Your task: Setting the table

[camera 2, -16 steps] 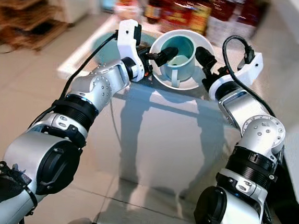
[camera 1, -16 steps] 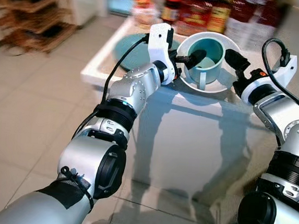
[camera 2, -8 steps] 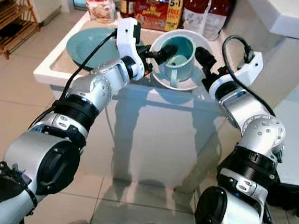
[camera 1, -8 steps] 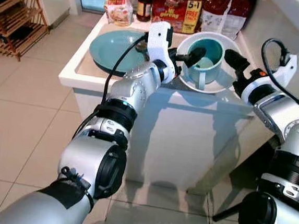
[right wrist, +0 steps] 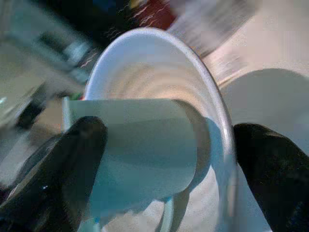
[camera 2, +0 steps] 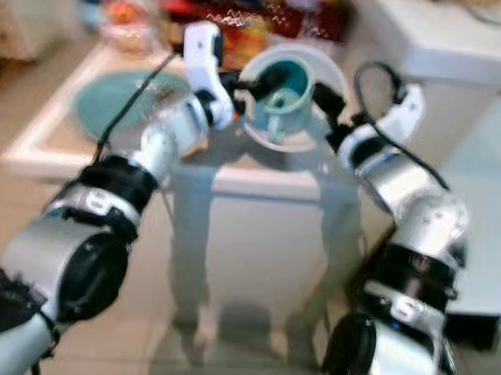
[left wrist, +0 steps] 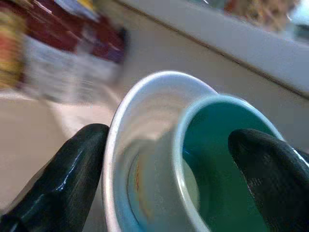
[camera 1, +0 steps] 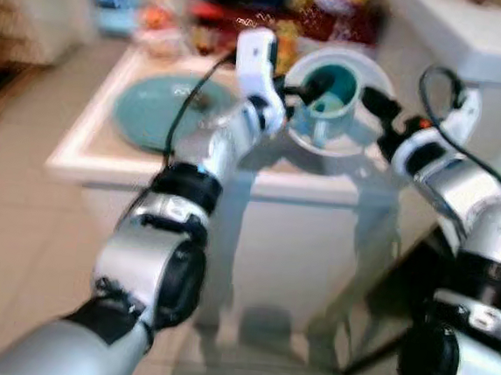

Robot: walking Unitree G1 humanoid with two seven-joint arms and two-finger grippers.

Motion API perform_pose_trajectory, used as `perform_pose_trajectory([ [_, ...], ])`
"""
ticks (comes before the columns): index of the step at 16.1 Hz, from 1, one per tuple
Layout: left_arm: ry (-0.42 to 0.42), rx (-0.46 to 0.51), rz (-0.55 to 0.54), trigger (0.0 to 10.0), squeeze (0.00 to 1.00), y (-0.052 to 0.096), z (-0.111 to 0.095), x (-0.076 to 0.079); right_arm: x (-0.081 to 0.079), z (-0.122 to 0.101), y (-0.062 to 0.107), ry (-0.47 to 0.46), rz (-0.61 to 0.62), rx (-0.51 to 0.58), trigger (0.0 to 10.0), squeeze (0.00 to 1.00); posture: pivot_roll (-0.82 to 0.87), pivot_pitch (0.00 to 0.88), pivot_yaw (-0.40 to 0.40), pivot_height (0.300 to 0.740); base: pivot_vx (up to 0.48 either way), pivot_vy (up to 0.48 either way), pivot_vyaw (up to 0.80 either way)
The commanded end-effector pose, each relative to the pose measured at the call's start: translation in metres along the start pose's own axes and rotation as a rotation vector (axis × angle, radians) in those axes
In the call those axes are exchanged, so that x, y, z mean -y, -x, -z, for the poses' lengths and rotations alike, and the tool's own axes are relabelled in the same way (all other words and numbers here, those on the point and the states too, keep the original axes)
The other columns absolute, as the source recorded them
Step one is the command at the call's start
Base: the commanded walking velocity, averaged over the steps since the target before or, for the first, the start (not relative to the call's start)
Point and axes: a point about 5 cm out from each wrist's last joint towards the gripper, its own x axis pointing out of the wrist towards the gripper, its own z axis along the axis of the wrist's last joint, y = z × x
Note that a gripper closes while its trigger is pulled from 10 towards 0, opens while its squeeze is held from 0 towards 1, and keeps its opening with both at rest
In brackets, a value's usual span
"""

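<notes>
The left gripper (left wrist: 169,169) has its fingers (left wrist: 63,179) clamped across the near wall of a white bowl (left wrist: 145,125), one finger outside the rim and the other reaching into the teal mug (left wrist: 222,159) that stands inside the bowl. The right gripper (right wrist: 164,159) grips the opposite side the same way, one finger (right wrist: 270,169) outside the bowl and one against the mug. Together both arms hold bowl and mug in front of the robot, over the near edge of a white tabletop (camera 1: 87,151) that carries a teal plate (camera 1: 156,113) to the left and blurred jars and packets (camera 1: 248,16) behind.
</notes>
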Motion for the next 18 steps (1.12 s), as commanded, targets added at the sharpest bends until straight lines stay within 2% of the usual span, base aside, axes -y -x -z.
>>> perform_pose_trajectory([
  [1, -0.021, 0.020, 0.020, 10.0, 0.00, -0.0010, -0.0109, 0.0022, -0.0125, 0.0053, -0.0047, 0.006, -0.054, -0.024, 10.0, 0.00, 0.03, 0.000, -0.044, 0.740, 0.337, 0.000, 0.00],
  [3, -0.020, 0.026, 0.008, 10.0, 0.00, -0.0007, -0.0117, 0.0009, -0.0132, 0.0062, -0.0050, 0.012, -0.060, -0.036, 10.0, 0.00, 0.03, 0.000, -0.047, 0.740, 0.285, 0.000, 0.00],
  [11, -0.038, 0.012, -0.035, 10.0, 0.00, 0.0010, -0.0110, -0.0054, -0.0144, 0.0097, -0.0081, 0.015, -0.069, -0.060, 10.0, 0.00, 0.04, 0.000, -0.057, 0.740, 0.000, 0.000, 0.00],
  [18, -0.048, 0.023, -0.062, 10.0, 0.00, -0.0014, -0.0112, -0.0036, -0.0099, 0.0101, -0.0069, 0.019, -0.054, -0.052, 10.0, 0.00, 0.03, 0.000, -0.046, 0.740, 0.000, 0.000, 0.00],
])
